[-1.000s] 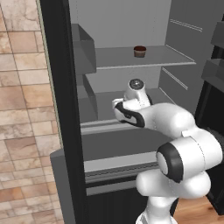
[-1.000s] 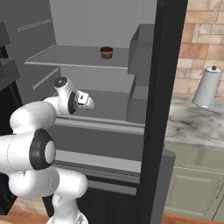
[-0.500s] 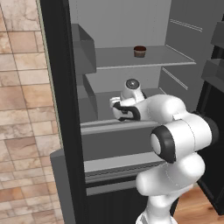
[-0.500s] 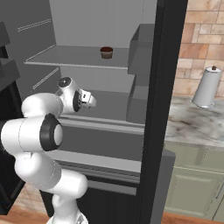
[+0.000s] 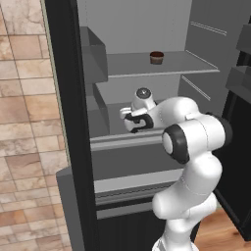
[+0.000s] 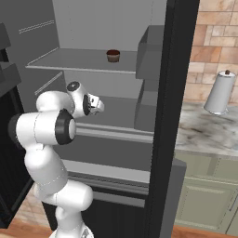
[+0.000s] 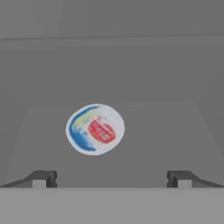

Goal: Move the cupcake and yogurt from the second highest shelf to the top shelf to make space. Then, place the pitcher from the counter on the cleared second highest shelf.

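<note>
Comparing the left base view with a second ago: the arm has unfolded further, its elbow swung forward and up, and the tool [image 5: 133, 121] sits deeper inside the fridge over the second highest shelf [image 5: 117, 112]. The cupcake [image 5: 157, 57] stands unmoved on the top shelf [image 5: 196, 64].

Right base view: the wrist has shifted toward the fridge interior; the cupcake [image 6: 113, 56] is unchanged. The bench [image 6: 209, 135] carries a white cylinder [image 6: 219, 92].

Hand view: the yogurt [image 7: 95, 129] lies ahead between wide-open fingertips [image 7: 43, 178], untouched.
</note>
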Robot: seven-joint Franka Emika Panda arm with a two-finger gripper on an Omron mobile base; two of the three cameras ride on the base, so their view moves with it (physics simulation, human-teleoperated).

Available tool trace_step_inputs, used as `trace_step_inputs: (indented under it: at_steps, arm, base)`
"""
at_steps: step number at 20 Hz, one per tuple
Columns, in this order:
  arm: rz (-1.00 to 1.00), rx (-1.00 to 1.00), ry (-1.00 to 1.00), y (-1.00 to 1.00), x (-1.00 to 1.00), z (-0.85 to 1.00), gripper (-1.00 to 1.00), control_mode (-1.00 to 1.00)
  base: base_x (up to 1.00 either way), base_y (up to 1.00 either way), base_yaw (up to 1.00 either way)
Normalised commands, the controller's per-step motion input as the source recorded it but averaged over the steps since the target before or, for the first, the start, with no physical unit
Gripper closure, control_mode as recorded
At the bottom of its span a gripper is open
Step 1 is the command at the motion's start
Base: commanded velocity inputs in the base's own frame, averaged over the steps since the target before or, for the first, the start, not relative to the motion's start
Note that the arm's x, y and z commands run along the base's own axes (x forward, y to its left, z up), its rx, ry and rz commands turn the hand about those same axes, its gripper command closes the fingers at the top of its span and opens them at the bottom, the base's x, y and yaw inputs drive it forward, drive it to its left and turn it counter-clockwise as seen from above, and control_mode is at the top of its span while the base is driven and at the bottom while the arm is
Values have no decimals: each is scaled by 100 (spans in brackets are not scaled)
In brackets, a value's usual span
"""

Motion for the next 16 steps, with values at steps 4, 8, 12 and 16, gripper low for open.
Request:
trace_step_inputs:
  at_steps: [4, 8, 12, 16]
  arm:
    - [0, -1, 0, 16, 34, -24, -100, -100]
    - [0, 0, 0, 6, 35, -13, -100, -100]
    - [0, 0, 0, 0, 29, -18, -100, -100]
    - [0, 0, 0, 0, 29, -24, -100, -100]
  base:
    - [0, 0, 0]
    - [0, 0, 0]
    - [0, 0, 0]
    - [0, 0, 0]
